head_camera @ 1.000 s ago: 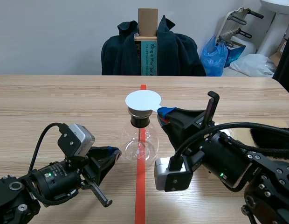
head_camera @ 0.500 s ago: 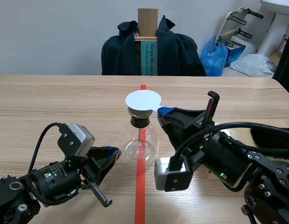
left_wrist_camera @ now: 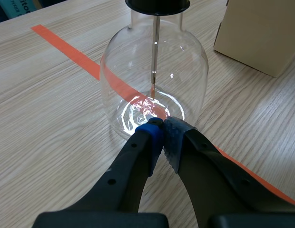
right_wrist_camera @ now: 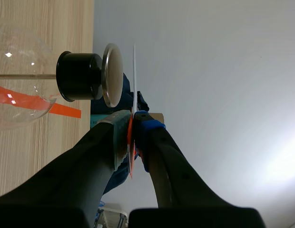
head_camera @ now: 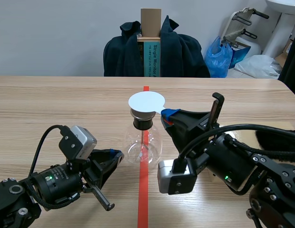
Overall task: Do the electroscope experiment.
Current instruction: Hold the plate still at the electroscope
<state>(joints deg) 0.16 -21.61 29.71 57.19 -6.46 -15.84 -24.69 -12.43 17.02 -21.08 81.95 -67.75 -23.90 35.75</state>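
the glass flask stands upright on the table's red tape line, neck up, with a thin rod hanging straight down inside. the right gripper is clamped on the edge of a white disc, held flat just over the flask's metal plate. the left gripper has its fingers together on nothing, tips just beside the flask's base.

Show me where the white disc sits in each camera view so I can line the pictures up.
Scene view: the white disc is at mid table, just above the top of the flask, its edge pinched by the right gripper.
Left wrist view: not in it; only the flask shows ahead of the left gripper.
Right wrist view: edge-on, rising from that gripper's grip, beside the metal plate.
Shared landmark: the black stopper.
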